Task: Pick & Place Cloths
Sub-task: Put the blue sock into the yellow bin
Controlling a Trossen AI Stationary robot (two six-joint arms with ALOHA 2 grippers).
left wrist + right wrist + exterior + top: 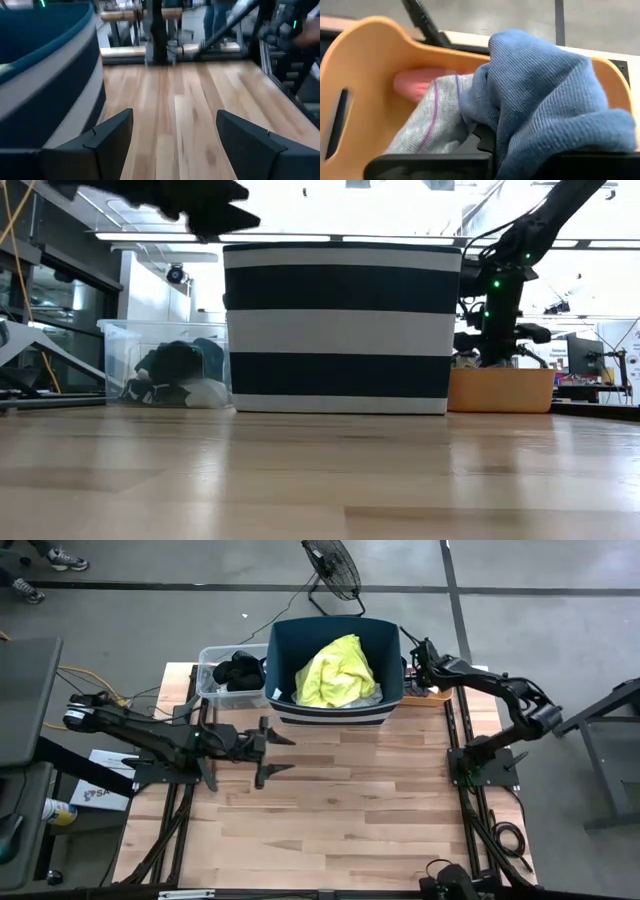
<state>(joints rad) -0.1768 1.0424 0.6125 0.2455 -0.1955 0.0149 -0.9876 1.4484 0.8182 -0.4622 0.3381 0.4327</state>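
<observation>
While the left gripper (283, 753) hangs over bare wood just in front of the tub (334, 712), its fingers spread wide and empty, the right gripper (418, 653) reaches down beside the tub's right wall, over the orange tray (432, 692). From above, a yellow shirt (337, 671) fills the tub, and a clear bin (210, 690) touching its left side holds dark cloths (236, 672). A few printed letters can be read on the white box at the table's left edge.

At table height, the tub (342, 328) shows navy and white bands, the clear bin (165, 363) stands to one side with dark garments inside, and the tray (500, 389) to the other.

Past the left wrist, two fingers (112, 135) stand well apart over the table (185, 110), the tub (47, 75) beside them.

Past the right wrist, a blue sock (545, 105) drapes over the gripper, which is clamped on it, with a grey sock (432, 125) beside it in the tray (365, 75).
</observation>
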